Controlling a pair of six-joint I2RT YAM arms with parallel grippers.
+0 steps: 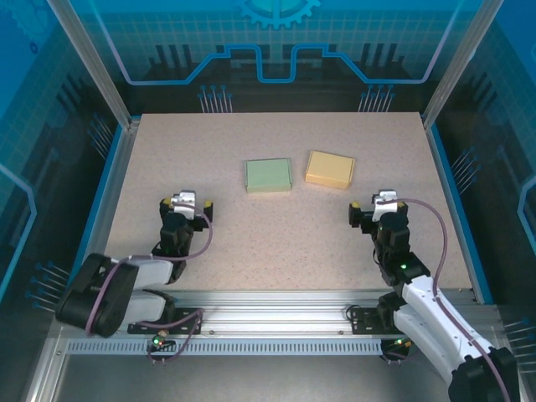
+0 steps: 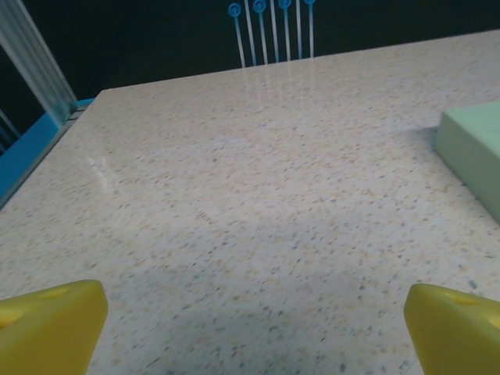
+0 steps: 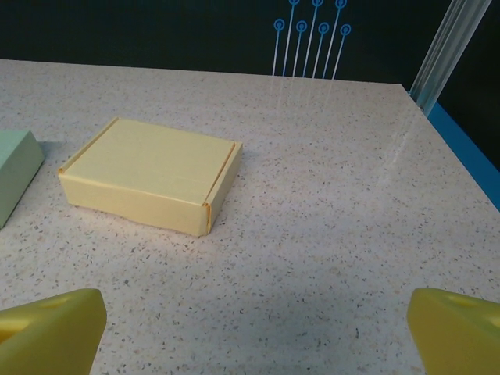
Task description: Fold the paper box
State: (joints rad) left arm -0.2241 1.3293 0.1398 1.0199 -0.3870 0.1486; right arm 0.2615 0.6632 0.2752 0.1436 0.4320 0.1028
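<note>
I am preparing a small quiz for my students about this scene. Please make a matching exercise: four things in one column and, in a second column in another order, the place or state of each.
Column 1
1. green box
2. yellow box
3. left end effector
4. right end effector

Column 2
A. open, facing the yellow box
B. lies left of the other box
C. open, with the green box ahead to its right
D. lies right of the other box

Pairs: 1-B; 2-D; 3-C; 4-A
</note>
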